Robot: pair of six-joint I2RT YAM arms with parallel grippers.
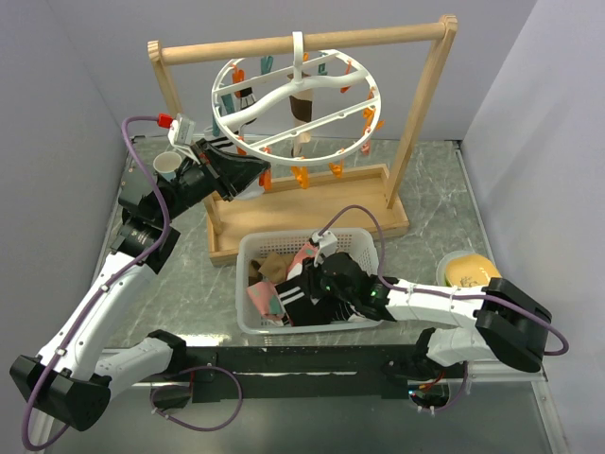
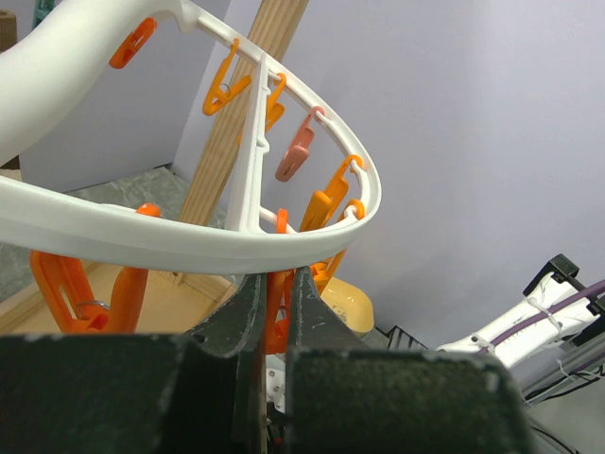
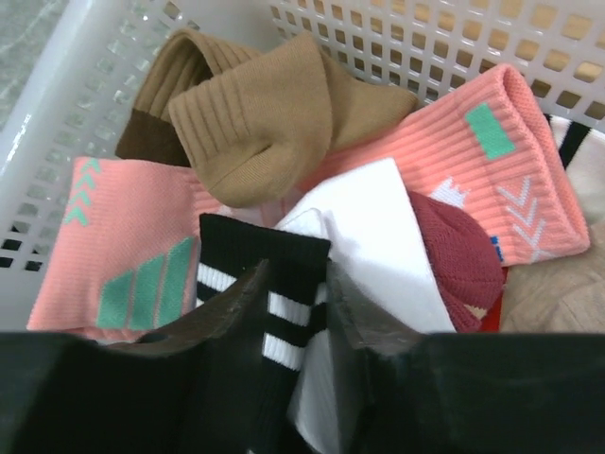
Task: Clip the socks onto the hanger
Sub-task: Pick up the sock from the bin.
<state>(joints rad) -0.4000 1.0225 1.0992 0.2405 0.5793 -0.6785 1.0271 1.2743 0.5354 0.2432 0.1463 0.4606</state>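
Note:
The round white hanger [image 1: 298,95] hangs by its hook from the wooden frame, and one or two socks [image 1: 302,118] are clipped on it. My left gripper [image 1: 263,176] is under the ring's near rim. In the left wrist view it [image 2: 277,280] is shut on an orange peg [image 2: 275,317] just below the ring [image 2: 189,241]. My right gripper [image 1: 304,284] is down in the basket. In the right wrist view it [image 3: 295,274] is closing on the cuff of a black-and-white striped sock [image 3: 284,260]. Pink socks [image 3: 123,255], a brown sock [image 3: 274,113] and a white sock [image 3: 378,227] lie around it.
The white mesh basket [image 1: 364,241] stands at the table's near middle. The wooden frame [image 1: 421,113] has its base [image 1: 397,222] just behind the basket. A yellow bowl [image 1: 468,270] is at the right and a white cup [image 1: 168,165] is at the left by my left arm.

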